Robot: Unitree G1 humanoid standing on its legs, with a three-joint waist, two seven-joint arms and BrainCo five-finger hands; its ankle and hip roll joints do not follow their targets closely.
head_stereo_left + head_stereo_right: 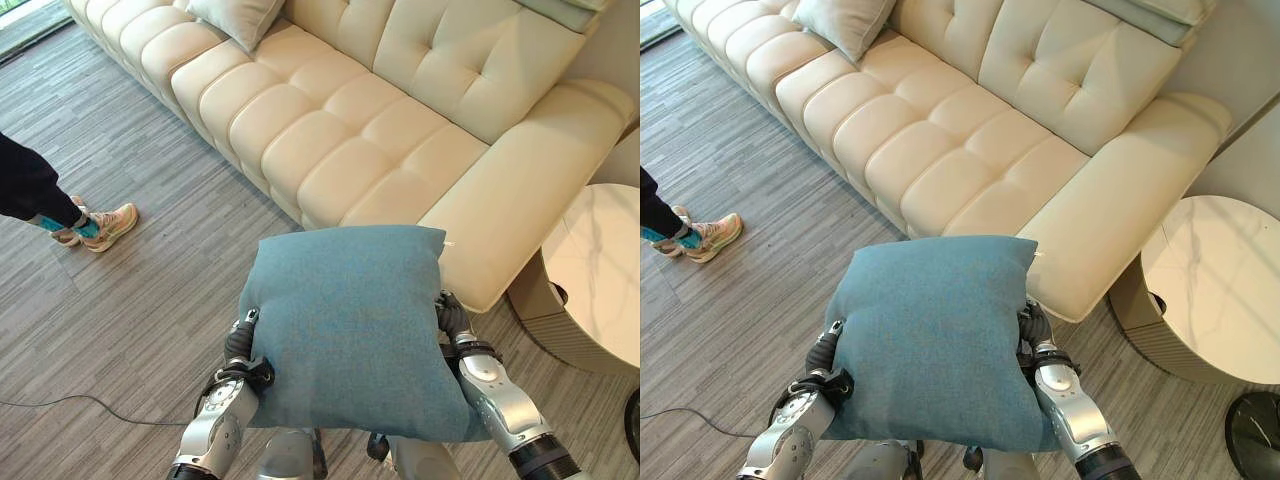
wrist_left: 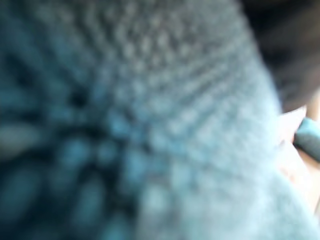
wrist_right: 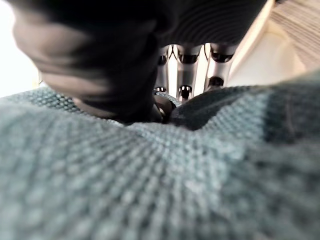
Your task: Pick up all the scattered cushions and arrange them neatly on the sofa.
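1. A teal cushion is held off the floor between both hands, just in front of the cream sofa, near its armrest end.
2. The left hand grips the cushion's left edge; its dark-covered fingers pinch into the fabric there.
3. The right hand grips the right edge. In its wrist view the fingers reach over the cloth and the thumb presses into it, so it is clenched on the cushion.
4. Done so far, by my reading: one pale cushion already leans on the sofa at its far end.
5. Left to do: the teal cushion has yet to reach the seat. The seat nearest it is bare, a likely spot.
6. Whether more cushions lie scattered I cannot tell; the visible floor has none.
7. A round table stands beside the armrest, and a person's shoes show at the left.
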